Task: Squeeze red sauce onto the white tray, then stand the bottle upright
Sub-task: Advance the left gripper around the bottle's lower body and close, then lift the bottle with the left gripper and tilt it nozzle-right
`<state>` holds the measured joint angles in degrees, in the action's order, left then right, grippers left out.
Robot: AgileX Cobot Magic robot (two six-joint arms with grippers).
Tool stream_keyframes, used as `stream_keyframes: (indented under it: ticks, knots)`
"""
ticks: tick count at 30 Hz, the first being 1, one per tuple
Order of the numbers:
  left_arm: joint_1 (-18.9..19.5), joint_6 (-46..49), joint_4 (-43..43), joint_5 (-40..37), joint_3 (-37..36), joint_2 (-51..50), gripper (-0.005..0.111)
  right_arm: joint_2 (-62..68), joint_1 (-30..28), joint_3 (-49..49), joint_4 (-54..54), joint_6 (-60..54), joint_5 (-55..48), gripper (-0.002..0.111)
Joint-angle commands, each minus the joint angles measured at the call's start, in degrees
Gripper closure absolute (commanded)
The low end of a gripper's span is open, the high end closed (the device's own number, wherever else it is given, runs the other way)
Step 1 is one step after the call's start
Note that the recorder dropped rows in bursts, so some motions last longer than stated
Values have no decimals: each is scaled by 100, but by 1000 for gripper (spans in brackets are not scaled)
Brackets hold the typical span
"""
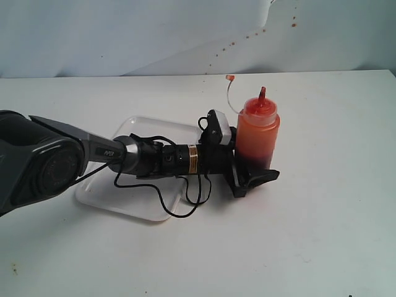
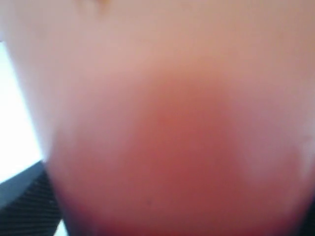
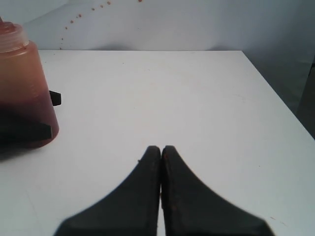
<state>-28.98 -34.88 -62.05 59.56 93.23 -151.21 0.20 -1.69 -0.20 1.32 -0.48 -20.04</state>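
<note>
While the translucent orange-red plastic squeeze bottle (image 1: 258, 133) stands upright beside the flat white plastic tray (image 1: 124, 201), the left claw (image 1: 253, 166) straddles its base, pinch unclear: probably grasping. Next, clamp firmly and lift.

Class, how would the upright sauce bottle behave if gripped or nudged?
Probably squashy: the bottle is translucent plastic. Likely bottom-heavy, since its darker red fill sits low, so fairly steady. The cap on its thin strap would probably wobble.

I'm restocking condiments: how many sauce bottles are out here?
1. The bottle stands upright on the table, just right of the tray, with the left pincer around its base. None seems hidden.
</note>
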Motion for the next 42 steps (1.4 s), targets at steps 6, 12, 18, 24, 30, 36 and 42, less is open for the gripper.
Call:
stream_keyframes:
  ticks: [6,12,18,24,30,36,42]
  knots:
    - [-58,103,167,-87,43,-6,107,-20,-45,20,-1,16,28,108]
    - [534,318,241,1041,43,-6,107,-20,-45,20,-1,16,28,108]
    - [1022,-765,-2209,1041,32,731,107,-20,-45,20,-1,16,28,108]
    - [1037,-2004,-3076,1041,32,1612,107,-20,-45,20,-1,16,28,108]
    - [1249,-3696,-3790,1041,-82,2384,107,-20,-45,20,-1,16,28,108]
    - [1773,-3709,-3790,1041,-674,3081,107,-20,-45,20,-1,16,28,108]
    - [2489,-4099,-3790,1041,-1382,3522,107,-20,-45,20,-1,16,28,108]
